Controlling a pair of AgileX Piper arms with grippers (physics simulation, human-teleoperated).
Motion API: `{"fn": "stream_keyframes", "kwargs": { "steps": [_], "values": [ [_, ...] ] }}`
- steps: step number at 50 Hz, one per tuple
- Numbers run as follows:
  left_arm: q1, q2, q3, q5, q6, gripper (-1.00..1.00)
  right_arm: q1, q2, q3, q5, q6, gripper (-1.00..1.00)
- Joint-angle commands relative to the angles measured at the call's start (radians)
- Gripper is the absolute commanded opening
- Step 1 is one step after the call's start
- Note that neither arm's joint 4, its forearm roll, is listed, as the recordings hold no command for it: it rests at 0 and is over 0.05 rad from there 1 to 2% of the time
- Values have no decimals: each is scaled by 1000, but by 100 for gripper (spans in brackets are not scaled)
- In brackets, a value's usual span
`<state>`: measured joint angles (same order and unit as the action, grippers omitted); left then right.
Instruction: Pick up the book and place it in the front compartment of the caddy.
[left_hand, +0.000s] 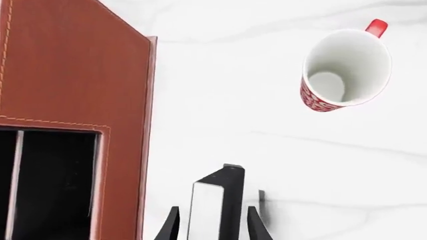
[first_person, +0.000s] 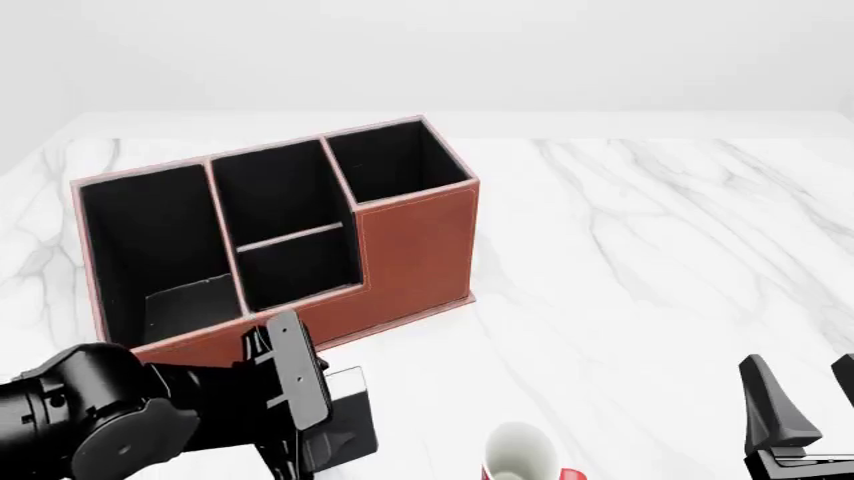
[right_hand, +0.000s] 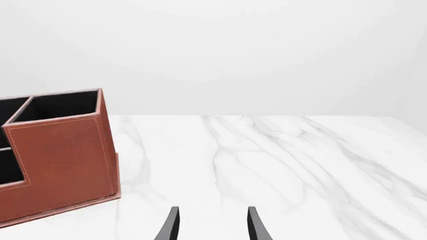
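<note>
Down at the near left of the front view, my left arm's fingers (first_person: 320, 420) are open around the book (first_person: 350, 425). I'm seeing it best from the left wrist cam: the book (left_hand: 217, 202) stands on edge between the two dark fingertips (left_hand: 168, 227), one on each side of it, with the white strip facing the camera and the black cover beside it. From the front cam most of the book is tucked behind the wrist, only a black slab with a pale edge poking out, low over the tabletop (first_person: 641, 260).

The caddy (first_person: 414, 245) sits just beyond that, at the left-middle of the marble, long side running left to right. It's reddish-brown outside and black inside, with the stepped-down wall facing me. I can count a tall compartment on the left, a middle one split by a divider, and another on the right. The book is outside it, just in front of the low front wall. In the left wrist cam the caddy (left_hand: 73, 65) fills one side, stitching visible.

The mug (first_person: 523, 455) stands near me, to the right of the book, white with red trim, upright.

Right arm is off at the near right, fingers (first_person: 801, 405) spread apart with nothing between them, well away from everything.
</note>
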<state>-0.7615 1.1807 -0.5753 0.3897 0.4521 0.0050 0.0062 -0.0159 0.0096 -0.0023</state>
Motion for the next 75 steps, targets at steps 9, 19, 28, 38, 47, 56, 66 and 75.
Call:
{"fn": "stream_keyframes", "kwargs": {
  "steps": [9,19,28,38,47,56,66,75],
  "values": [
    [3,-14,8,-3,37,-100,0,0,0,0,0,100],
    [22,-56,-39,66,99,-100,0,0,0,0,0,100],
    [39,-94,-116,161,164,-100,0,0,0,0,0,100],
    [78,-96,-231,248,253,-100,0,0,0,0,0,100],
    [129,-67,-345,307,318,-100,0,0,0,0,0,100],
    [177,-46,-438,324,371,-100,0,0,0,0,0,100],
    [205,-20,-571,373,391,-100,0,0,0,0,0,100],
    [238,13,-620,355,428,-100,0,0,0,0,0,100]
  ]
}}
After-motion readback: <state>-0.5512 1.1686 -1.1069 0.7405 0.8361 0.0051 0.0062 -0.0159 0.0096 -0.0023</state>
